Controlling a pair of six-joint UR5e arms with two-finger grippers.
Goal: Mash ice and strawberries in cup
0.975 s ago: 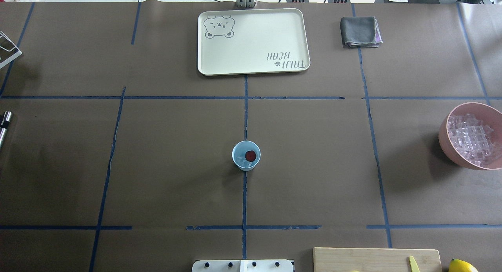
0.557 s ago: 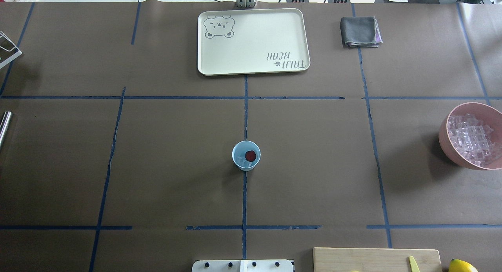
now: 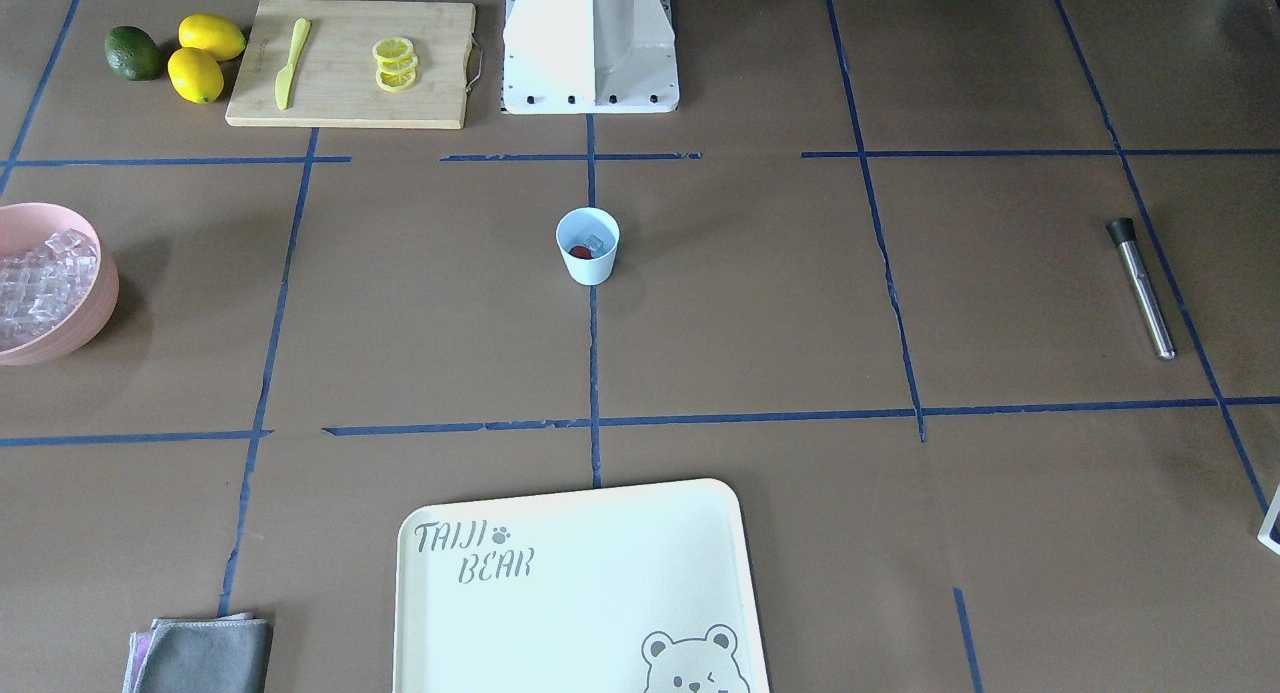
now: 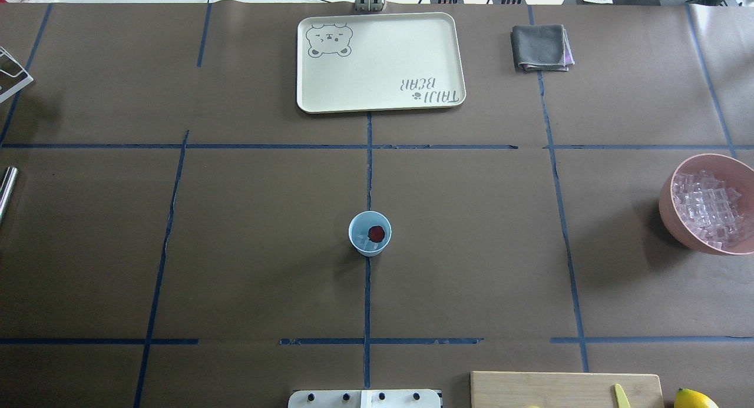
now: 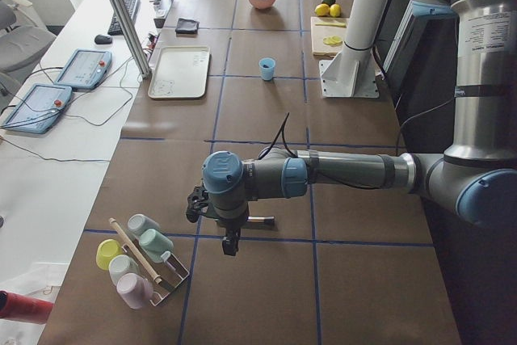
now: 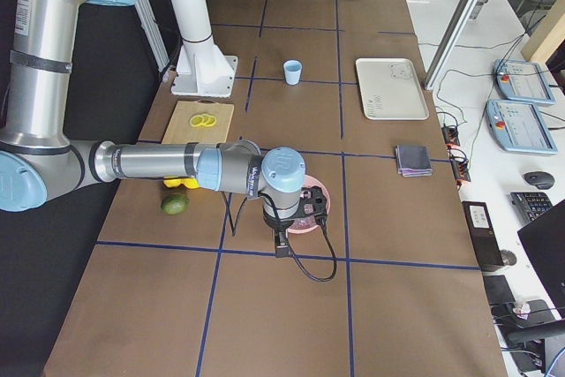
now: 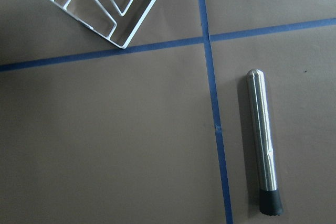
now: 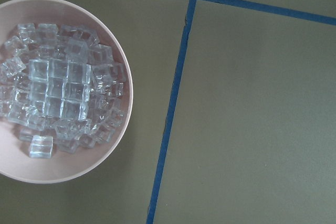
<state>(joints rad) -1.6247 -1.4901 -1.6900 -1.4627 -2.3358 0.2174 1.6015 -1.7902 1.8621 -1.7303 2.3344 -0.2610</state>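
The light-blue cup [image 4: 370, 234] stands upright at the table's middle on a blue tape line, also in the front view [image 3: 587, 245]. Inside it lie the red strawberry [image 4: 376, 233] and clear ice [image 4: 361, 241]. My left gripper [image 5: 194, 204] shows only in the exterior left view, over the table's left end beside a steel rod with a black tip [image 7: 264, 142]. It is open. My right gripper [image 6: 311, 203] shows only in the exterior right view, beside the pink bowl. It is open too.
The pink bowl [image 4: 668, 202] full of ice cubes [image 8: 58, 90] sits at the right edge. A cream tray [image 4: 380, 60] and grey cloth [image 4: 541, 47] lie at the back. A cutting board [image 3: 350, 63] with lemon slices, lemons [image 3: 205, 58] and a cup rack [image 5: 141, 260] stand at the ends.
A dark part that lay over the steel rod's end at the left edge of the overhead view has gone out of view. The cup and its contents have not moved.
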